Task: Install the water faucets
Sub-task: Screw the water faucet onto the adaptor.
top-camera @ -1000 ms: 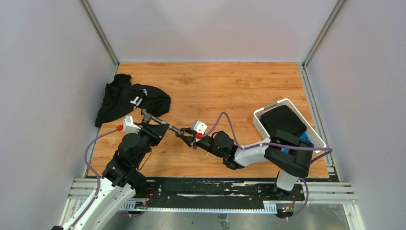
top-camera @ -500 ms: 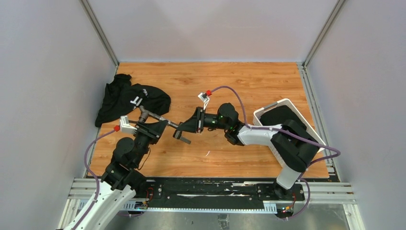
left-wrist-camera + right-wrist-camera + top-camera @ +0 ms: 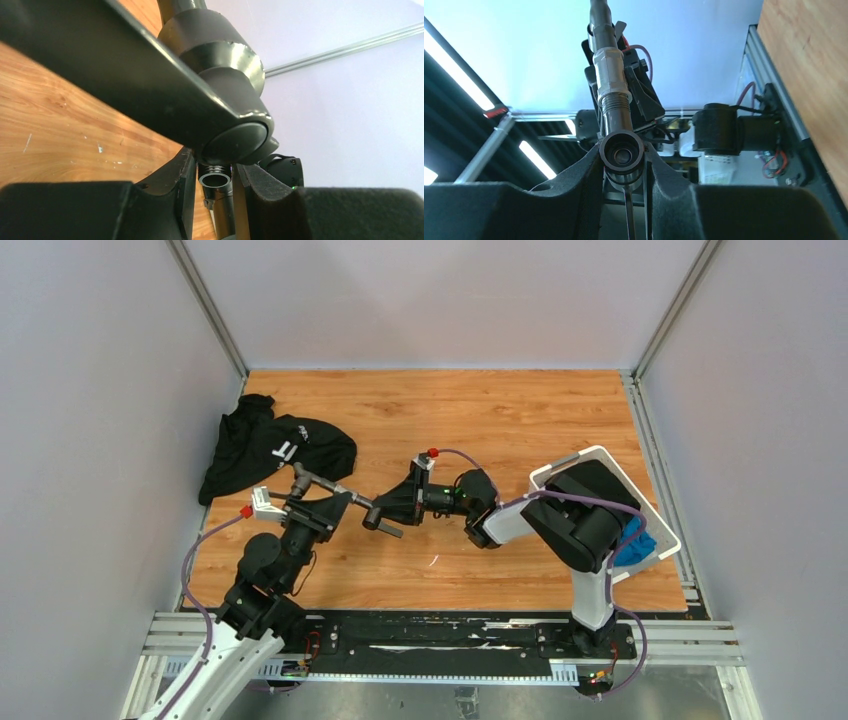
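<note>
Gleaming dark-grey, the faucet (image 3: 613, 95) shows a threaded neck and open mouth.

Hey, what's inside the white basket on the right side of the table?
A blue item shows at the near side of the basket. The right arm hangs over most of the inside, but a black item also shows beyond it.
</note>
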Robot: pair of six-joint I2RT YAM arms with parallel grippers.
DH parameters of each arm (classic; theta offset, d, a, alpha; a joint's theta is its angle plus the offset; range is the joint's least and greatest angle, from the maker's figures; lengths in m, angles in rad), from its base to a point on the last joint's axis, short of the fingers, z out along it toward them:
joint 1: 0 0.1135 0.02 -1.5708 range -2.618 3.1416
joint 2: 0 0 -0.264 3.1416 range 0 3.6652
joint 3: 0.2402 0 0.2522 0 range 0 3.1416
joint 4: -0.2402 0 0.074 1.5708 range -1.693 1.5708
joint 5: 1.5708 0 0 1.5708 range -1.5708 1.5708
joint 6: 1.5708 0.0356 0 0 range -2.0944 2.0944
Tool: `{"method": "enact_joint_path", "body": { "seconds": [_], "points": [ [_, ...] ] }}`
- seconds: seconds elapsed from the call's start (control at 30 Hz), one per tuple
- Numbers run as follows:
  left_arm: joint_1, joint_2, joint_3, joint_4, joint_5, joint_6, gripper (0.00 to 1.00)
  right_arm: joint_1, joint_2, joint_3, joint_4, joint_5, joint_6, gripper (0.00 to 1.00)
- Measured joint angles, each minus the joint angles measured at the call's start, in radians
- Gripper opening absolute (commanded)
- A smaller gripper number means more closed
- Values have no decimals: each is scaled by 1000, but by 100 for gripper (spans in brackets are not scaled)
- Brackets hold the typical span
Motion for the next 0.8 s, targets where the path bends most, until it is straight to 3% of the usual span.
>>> {"method": "enact_joint_path", "body": {
  "seconds": [0.23,0.43,0.6,0.8],
  "points": [
    [-9,-1,-11,-59,25,-40,0,8,-7,-108,37,69,156,0],
    [-15,2,-13,-146,40,-82,0,34,-8,-173,34,132,196,36],
    [-14,1,-13,-165,1,-93,0,37,-8,-177,35,161,210,47],
    [-7,0,-14,-280,-80,-94,0,43,-8,-211,74,186,230,51]
  ]
}}
